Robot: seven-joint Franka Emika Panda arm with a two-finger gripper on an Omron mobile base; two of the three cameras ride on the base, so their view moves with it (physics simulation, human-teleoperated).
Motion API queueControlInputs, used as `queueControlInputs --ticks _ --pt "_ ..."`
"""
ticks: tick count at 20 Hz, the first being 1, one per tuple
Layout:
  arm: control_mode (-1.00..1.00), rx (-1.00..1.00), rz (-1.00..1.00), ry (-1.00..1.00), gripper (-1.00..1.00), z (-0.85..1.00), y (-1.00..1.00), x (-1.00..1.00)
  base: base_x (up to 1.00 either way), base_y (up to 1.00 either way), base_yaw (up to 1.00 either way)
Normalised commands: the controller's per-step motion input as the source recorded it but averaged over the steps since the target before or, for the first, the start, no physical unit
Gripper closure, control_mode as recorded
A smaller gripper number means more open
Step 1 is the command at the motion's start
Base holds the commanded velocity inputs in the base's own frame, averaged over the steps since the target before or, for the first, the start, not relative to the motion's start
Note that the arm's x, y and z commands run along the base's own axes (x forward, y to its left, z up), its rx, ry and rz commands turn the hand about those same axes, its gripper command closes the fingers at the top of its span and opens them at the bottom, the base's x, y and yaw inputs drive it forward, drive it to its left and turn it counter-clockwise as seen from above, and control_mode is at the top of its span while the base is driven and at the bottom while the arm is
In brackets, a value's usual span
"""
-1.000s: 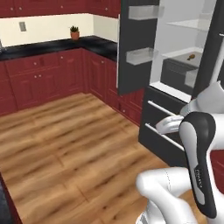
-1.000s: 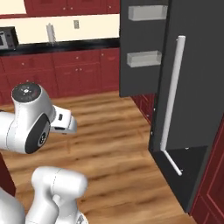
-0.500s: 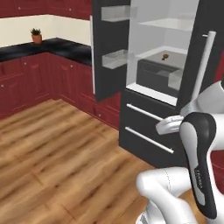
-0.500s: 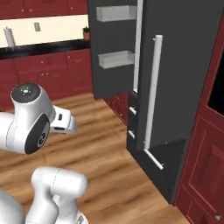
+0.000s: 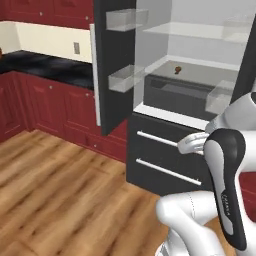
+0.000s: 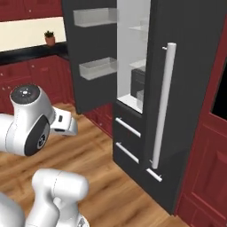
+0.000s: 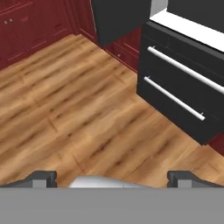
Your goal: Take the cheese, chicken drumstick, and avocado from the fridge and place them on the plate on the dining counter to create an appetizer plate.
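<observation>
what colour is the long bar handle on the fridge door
White, on the dark grey fridge; the handle shows best in the right base view.

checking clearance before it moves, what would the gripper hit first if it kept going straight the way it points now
Most likely the wooden floor: the open gripper looks down at bare planks, with the fridge drawers off to one side. Depth is hard to judge.

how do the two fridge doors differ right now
The left fridge door swings wide open, showing clear bins on its inner face; the right fridge door stands closer to the front, showing its dark outer face. The right one carries a long white bar handle; the left shows none here. Both are dark grey.
</observation>
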Motion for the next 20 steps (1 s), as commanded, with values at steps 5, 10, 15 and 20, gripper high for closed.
queueControlInputs --ticks 5,10,15,20 --pt "1.00 0.00 0.00 0.00 -1.00 0.00 0.00 0.00 0.45 0.00 -0.40" --pt "1.00 0.00 0.00 0.00 -1.00 0.00 0.00 0.00 0.57 0.17 -0.42" --pt "1.00 0.00 0.00 0.00 -1.00 0.00 0.00 0.00 0.65 0.51 -0.45" --pt "1.00 0.00 0.00 0.00 -1.00 0.00 0.00 0.00 0.60 0.53 -0.46"
